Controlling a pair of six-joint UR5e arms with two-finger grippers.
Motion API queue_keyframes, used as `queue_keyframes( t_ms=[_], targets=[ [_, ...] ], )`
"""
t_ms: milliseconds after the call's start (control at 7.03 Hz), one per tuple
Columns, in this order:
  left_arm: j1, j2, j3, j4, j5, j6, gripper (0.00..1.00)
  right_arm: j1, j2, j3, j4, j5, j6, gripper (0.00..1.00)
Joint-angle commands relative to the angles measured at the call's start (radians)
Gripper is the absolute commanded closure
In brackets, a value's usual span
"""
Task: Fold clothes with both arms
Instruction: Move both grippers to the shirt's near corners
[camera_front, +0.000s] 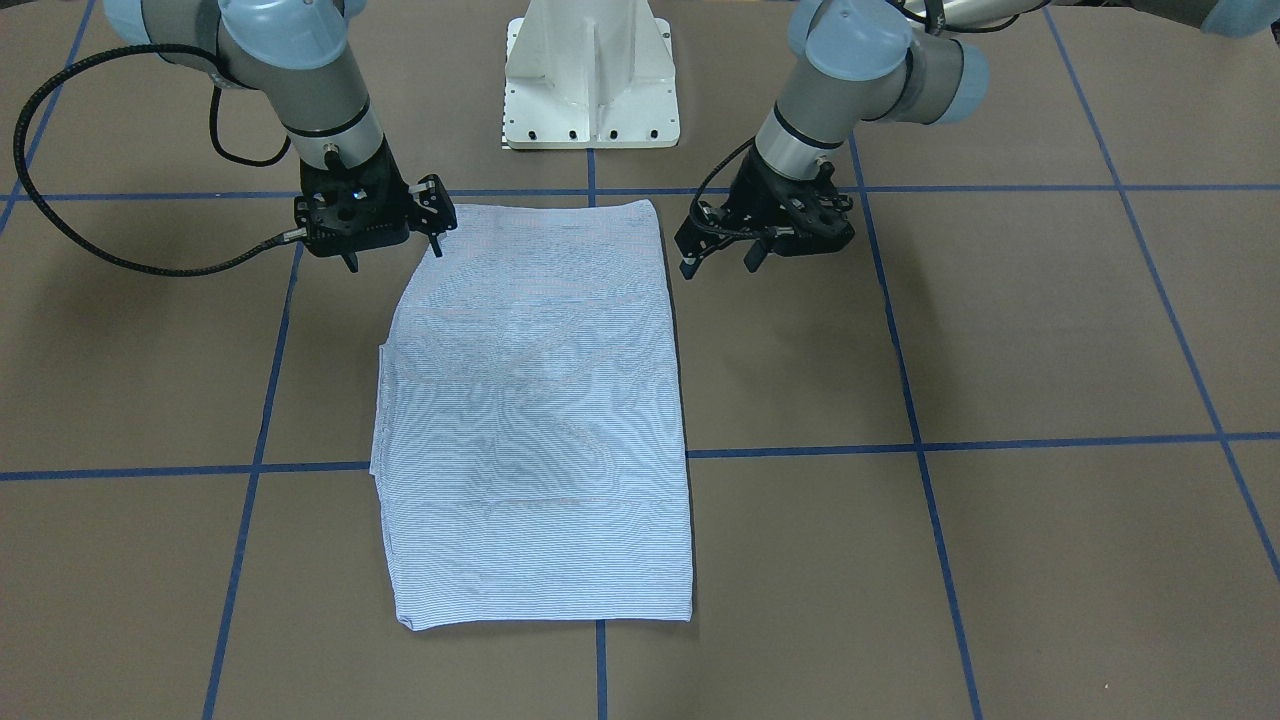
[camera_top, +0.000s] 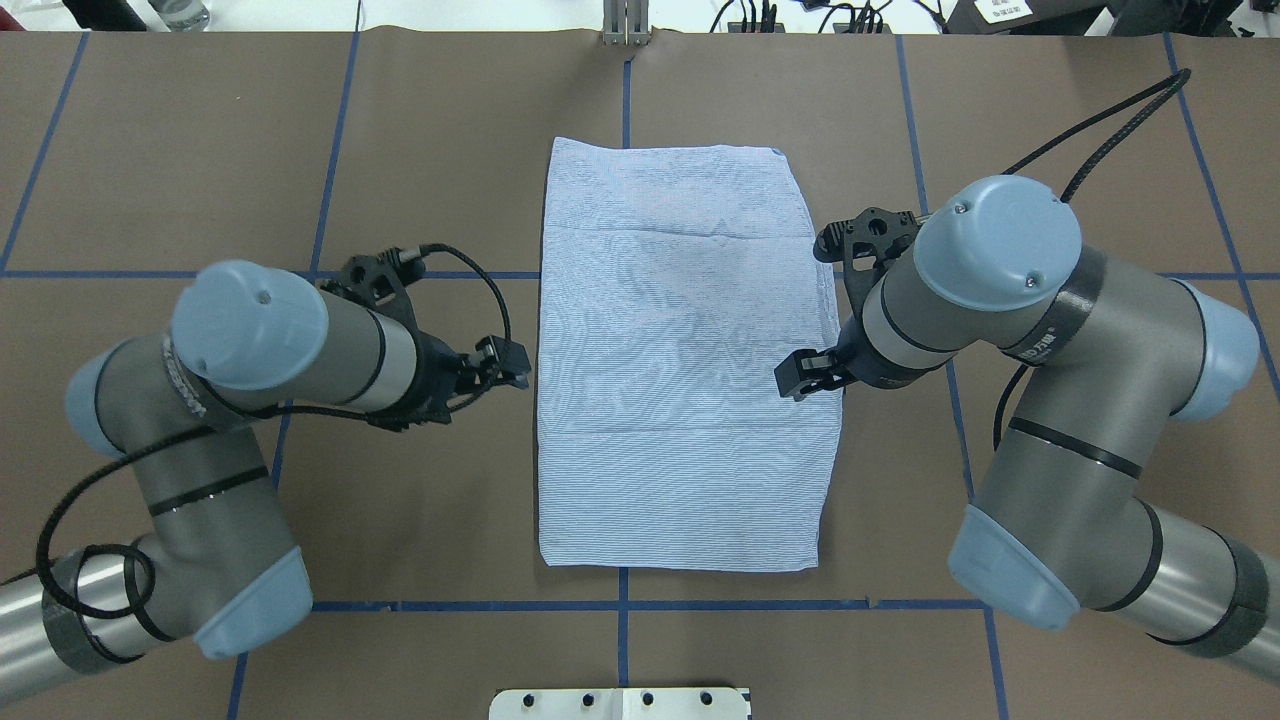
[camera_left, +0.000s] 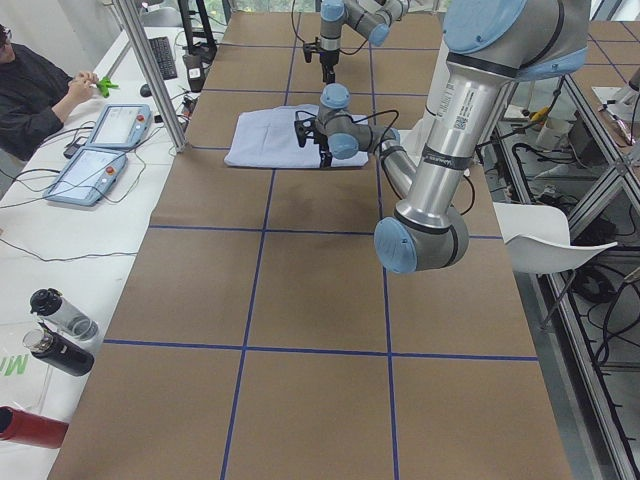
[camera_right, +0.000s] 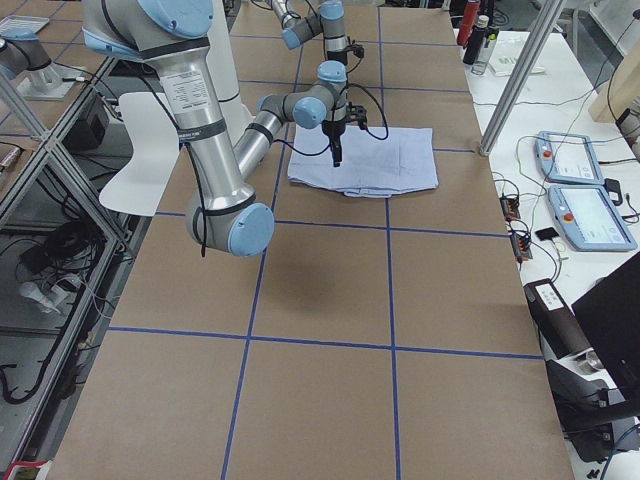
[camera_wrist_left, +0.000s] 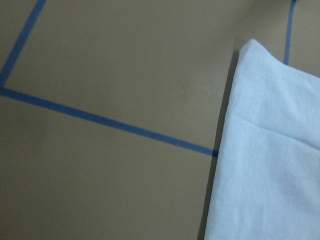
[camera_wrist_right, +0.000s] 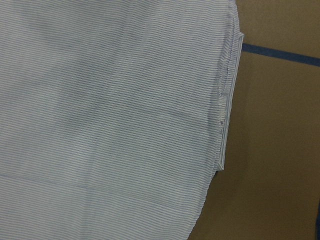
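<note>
The shirt (camera_top: 680, 350) lies flat in the middle of the worktop (camera_top: 450, 150), already folded into a tidy long rectangle with no sleeves or collar showing. The left end effector (camera_front: 720, 266) hangs just beside the shirt's left edge with its fingers apart and nothing between them. The right end effector (camera_front: 394, 258) is spread the same way, also empty, and sits over the right edge about midway along it. It does not touch the cloth.

From where I stand this looks like thin, light cotton — limp, with no stiffness of its own — so it will sag from wherever it is pinched, and the stacked layers will likely slide over each other. Along the right side the hems (camera_wrist_right: 227, 115) sit one on another, slightly offset. I'd say the safest hold is at the two robot-side corners, each pinch catching every layer and both lifted together — otherwise the top ply alone may peel up and spoil the fold.
</note>
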Motion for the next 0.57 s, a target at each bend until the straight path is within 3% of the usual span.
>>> queue_keyframes(
  t_ms=[0, 142, 427],
  targets=[
    [0.163, -0.021, -0.001, -0.008, 0.064, -0.207, 0.01, 0.000, -0.027, 0.063, 0.000, 0.033, 0.050, 0.00],
    [0.223, -0.022, 0.002, -0.004, 0.095, -0.248, 0.01, -0.002, -0.046, 0.088, 0.002, 0.035, 0.067, 0.00],
    [0.236, -0.022, 0.026, -0.001, 0.103, -0.260, 0.07, -0.002, -0.055, 0.107, 0.000, 0.062, 0.068, 0.00]
  ],
)
